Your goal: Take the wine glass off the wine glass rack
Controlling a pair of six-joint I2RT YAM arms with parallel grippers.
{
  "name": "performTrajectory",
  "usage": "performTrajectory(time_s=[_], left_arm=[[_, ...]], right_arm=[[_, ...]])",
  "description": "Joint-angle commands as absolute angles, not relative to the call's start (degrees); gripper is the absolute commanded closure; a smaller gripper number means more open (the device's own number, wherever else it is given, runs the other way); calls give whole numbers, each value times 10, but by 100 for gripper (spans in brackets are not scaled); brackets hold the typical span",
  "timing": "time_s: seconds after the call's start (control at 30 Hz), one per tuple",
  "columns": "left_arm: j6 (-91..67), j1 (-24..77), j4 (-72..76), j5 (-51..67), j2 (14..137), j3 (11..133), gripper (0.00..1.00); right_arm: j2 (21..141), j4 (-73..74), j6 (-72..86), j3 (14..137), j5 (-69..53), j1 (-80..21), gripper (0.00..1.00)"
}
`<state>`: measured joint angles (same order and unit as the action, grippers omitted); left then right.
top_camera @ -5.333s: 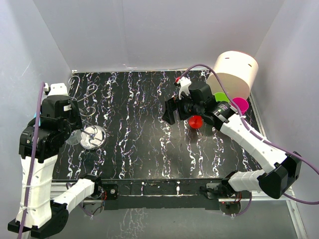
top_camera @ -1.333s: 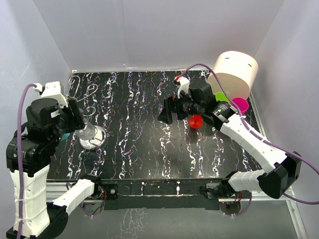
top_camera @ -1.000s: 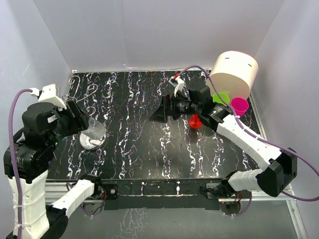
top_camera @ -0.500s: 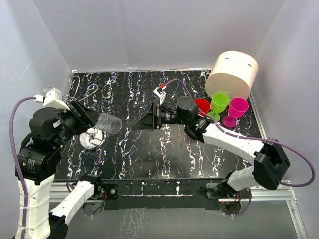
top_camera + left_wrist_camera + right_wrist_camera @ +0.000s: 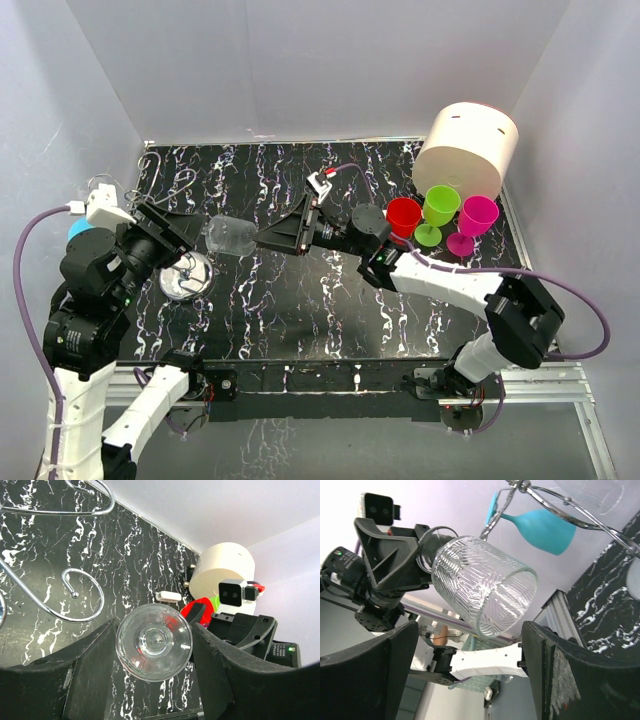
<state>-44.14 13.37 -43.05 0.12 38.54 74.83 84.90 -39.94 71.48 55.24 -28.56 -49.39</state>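
Note:
My left gripper (image 5: pixel 195 235) is shut on the clear ribbed wine glass (image 5: pixel 232 237) near its stem and holds it on its side in the air, rim toward the right. In the left wrist view the wine glass (image 5: pixel 154 642) sits end-on between the two black fingers (image 5: pixel 95 665). The wine glass rack (image 5: pixel 168 183), silver wire loops over a round shiny base disc (image 5: pixel 186 278), stands just left of and below it. My right gripper (image 5: pixel 262 237) faces the rim, open; in its own view the bowl (image 5: pixel 482 592) hangs just beyond the spread fingers (image 5: pixel 580 680), untouched.
A teal glass (image 5: pixel 542 527) and another clear glass (image 5: pixel 592 495) hang on the rack's wires (image 5: pixel 570 510). At the back right stand a large cream cylinder (image 5: pixel 467 150) and red (image 5: pixel 404 215), green (image 5: pixel 441 205) and pink (image 5: pixel 478 215) glasses.
The left arm lifted the clear glass away from the rack and tipped it sideways toward the right. The right arm swung left to meet it, uncovering the coloured glasses; its jaws narrowed slightly.

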Motion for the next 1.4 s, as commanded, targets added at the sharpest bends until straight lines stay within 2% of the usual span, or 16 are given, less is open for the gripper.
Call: performTrajectory(time_s=[0.0,0.37,0.73,0.83,0.9,0.93,1.0,1.07,1.2,1.37], left_arm=[[-475,136,-349,12,369,739,63],[-528,135,-290,31,335,676,64],[-587,136,-248,51,290,607,60],[-587,136,-255,56,289,603,51],[-583,135,-267,50,286,603,40],[-581,135,-276,43,284,602,30],[-576,136,-296,29,278,603,12],[-568,135,-317,17,273,604,4],[-542,136,-359,-6,271,622,1],[-500,136,-383,-20,279,649,1]], right_arm=[[858,-514,762,560,-257,-509,21],[873,-584,805,552,-214,-528,43],[857,-609,817,536,-188,-529,87],[850,-595,810,532,-187,-529,97],[842,-580,799,528,-184,-529,100],[835,-569,790,524,-182,-529,100],[819,-527,765,518,-173,-527,100],[798,-484,731,506,-161,-525,100],[748,-295,632,497,-118,-522,100],[720,78,470,527,-24,-510,100]])
